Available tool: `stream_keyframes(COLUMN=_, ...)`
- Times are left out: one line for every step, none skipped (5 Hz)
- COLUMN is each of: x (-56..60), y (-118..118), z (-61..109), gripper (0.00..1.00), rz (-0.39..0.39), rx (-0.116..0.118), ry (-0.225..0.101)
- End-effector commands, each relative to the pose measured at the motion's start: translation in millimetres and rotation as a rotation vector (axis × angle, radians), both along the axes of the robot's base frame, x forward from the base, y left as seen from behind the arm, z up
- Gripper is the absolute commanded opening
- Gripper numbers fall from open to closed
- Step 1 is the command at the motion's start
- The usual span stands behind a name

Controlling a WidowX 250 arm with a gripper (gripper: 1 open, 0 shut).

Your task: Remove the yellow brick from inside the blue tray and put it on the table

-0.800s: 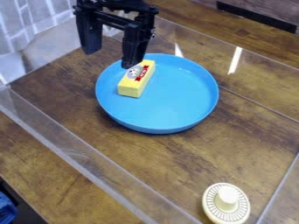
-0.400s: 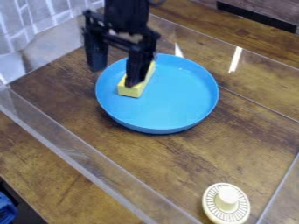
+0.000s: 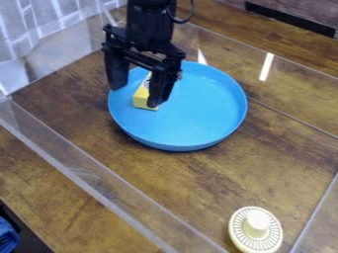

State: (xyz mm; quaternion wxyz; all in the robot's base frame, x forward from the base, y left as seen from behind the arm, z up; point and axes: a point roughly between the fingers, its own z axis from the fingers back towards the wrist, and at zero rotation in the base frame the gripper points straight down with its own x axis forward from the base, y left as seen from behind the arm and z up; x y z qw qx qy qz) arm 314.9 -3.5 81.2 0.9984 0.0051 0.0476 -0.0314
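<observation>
The blue tray (image 3: 199, 114) is a large round dish on the dark wood table (image 3: 93, 148). Inside it, near its left rim, lies the yellow brick (image 3: 140, 98), mostly hidden behind my gripper. My gripper (image 3: 138, 87) is black and hangs low over the tray's left side. It is open, one finger to the left of the brick and the other (image 3: 160, 87) in front of its right part. The fingers straddle the brick; I cannot tell whether they touch it.
A cream round ribbed disc (image 3: 255, 229) lies at the front right of the table. Clear acrylic walls (image 3: 79, 168) edge the table at the front left and at the back.
My gripper has come down and forward from above the tray's back-left rim to around the yellow brick. Its jaws stayed open. The brick has not moved.
</observation>
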Motion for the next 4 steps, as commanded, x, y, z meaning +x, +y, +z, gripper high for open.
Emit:
stream_keyframes(x=13.0, y=-2.3, z=11.3, gripper=1.00, rz=-0.021, rx=0.008, ry=-0.068)
stream_keyframes(x=16.0, y=-1.4, z=7.5, gripper=1.00, rz=-0.035, rx=0.013, ry=-0.073)
stream_keyframes(x=19.2, y=-0.9, z=4.2, gripper=1.00, rz=-0.050, rx=0.021, ry=-0.079)
stream_keyframes(x=21.6, y=-0.4, z=1.8, gripper=1.00, rz=-0.067, rx=0.027, ry=-0.083)
